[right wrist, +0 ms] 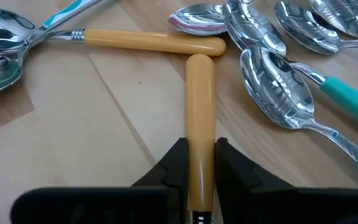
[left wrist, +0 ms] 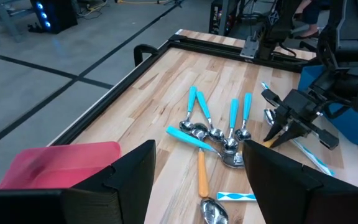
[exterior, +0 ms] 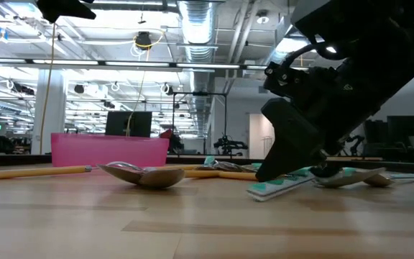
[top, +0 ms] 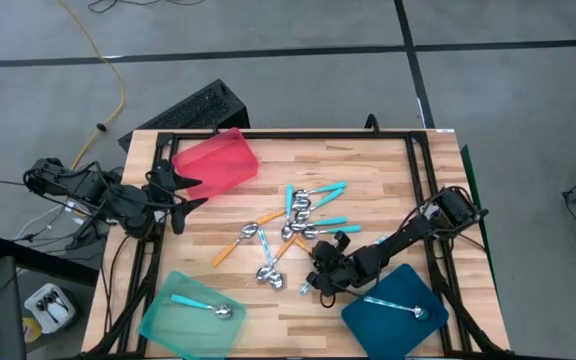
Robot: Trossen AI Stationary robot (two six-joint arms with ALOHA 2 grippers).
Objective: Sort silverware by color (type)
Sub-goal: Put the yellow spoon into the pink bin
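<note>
Butcher-block counter sat on a grey floor, with three trays on it: red tray far-left, mint tray near-left, dark-blue tray near-right. The silverware lay mostly in a loose pile mid-counter, mixing turquoise, orange and patterned handles. One turquoise spoon was in the mint tray and one pale patterned spoon in the dark-blue tray. I had the right claw down at the pile's near edge, pressed together on an orange spoon handle, fingers touching both sides. The left claw hung spread wide beside the red tray, holding nothing.
</note>
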